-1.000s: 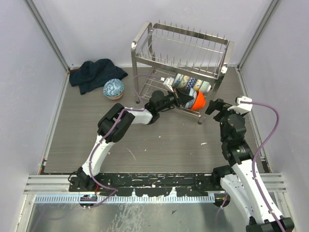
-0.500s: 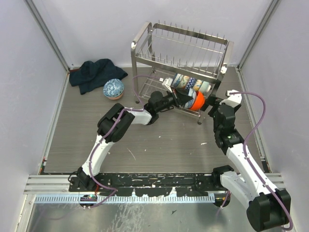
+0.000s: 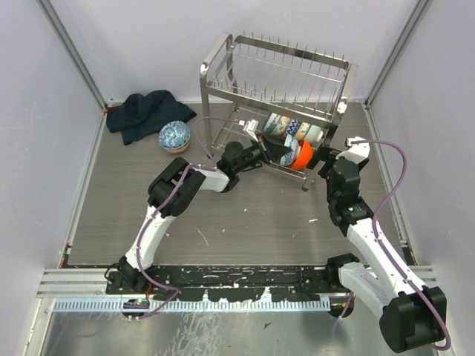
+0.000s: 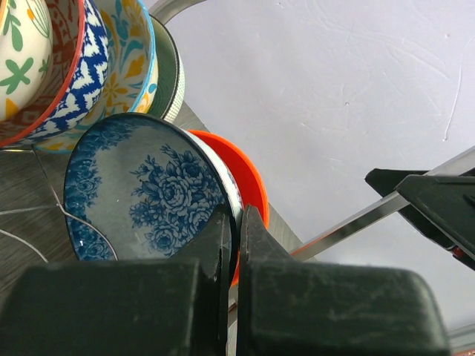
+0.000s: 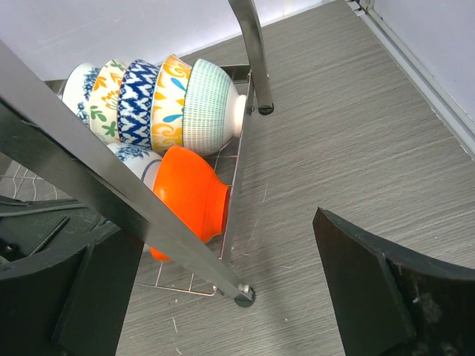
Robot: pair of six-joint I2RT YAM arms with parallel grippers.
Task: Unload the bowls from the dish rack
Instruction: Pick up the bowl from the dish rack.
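While the left gripper is reaching into the lower tier of the dish rack, its jaws are pinching tight on the rim of the blue floral bowl, one finger inside the bowl and one outside. That bowl is standing on edge just ahead of the fingers, its hollow facing the wrist camera. The orange bowl is lying directly behind it, touching or nearly touching its back. Up and to the left of the grip, a row of patterned bowls is leaning together on their sides in the same tier. The right gripper is hovering with its jaws spread wide and holding nothing, just outside the rack's right front leg, with the orange bowl sitting ahead of its fingers behind that leg. Far to the left of both grippers, another blue bowl is resting on the table beside a dark cloth.
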